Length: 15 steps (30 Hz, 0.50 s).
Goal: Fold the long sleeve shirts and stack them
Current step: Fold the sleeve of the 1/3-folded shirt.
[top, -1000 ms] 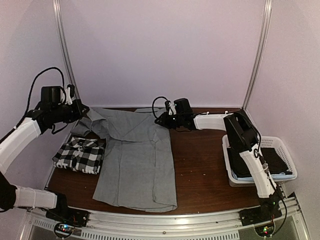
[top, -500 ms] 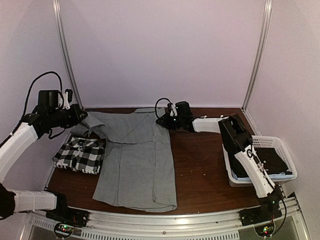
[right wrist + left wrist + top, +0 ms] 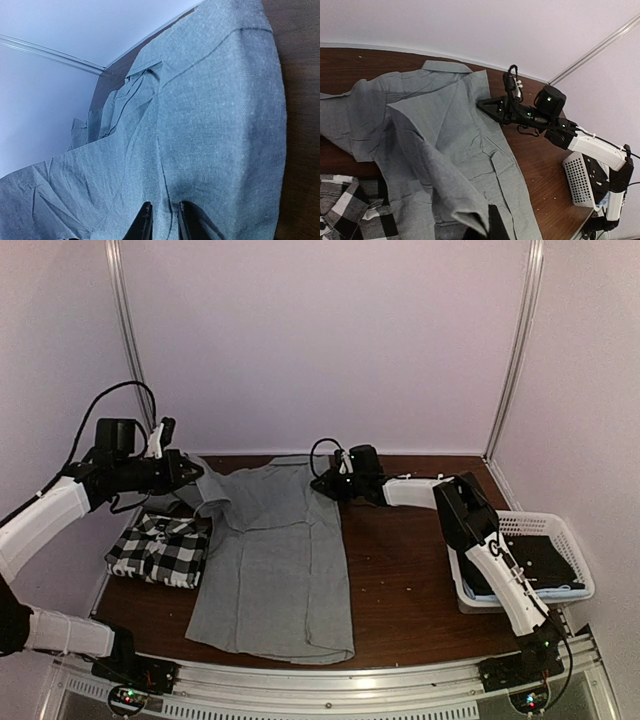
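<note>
creased, soft grey shirt [image 3: 272,560] was pinched tight by left gripper [image 3: 198,480], nipped between right gripper [image 3: 162,221] fingers [image 3: 145,223]; left tips were only partly cloth-hidden.

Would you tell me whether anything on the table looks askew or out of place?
The grey shirt lies rumpled, one side lifted by the left gripper; the checked shirt is folded.
</note>
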Motion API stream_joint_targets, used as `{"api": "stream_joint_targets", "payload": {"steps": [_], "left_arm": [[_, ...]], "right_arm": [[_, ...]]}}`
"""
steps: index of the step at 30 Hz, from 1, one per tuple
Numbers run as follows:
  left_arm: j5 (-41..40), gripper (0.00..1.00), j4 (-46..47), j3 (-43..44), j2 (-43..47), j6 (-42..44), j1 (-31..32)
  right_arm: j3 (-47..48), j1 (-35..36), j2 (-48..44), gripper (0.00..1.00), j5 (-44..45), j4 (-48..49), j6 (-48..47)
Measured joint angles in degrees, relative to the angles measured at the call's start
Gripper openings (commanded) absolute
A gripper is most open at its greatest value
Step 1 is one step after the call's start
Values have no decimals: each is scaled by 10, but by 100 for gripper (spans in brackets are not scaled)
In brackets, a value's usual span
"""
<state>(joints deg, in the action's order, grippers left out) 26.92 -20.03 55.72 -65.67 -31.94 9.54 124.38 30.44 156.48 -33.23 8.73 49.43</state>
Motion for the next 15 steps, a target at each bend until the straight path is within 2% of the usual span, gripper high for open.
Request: {"api": "stream_joint_targets", "payload": {"steps": [9, 15], "left_arm": [[58, 0, 25, 31, -92, 29, 118], [93, 0, 47, 49, -163, 34, 177]], "right_arm": [[0, 0, -22, 21, -6, -18, -12], [-29, 0, -96, 21, 3, -33, -35]]}}
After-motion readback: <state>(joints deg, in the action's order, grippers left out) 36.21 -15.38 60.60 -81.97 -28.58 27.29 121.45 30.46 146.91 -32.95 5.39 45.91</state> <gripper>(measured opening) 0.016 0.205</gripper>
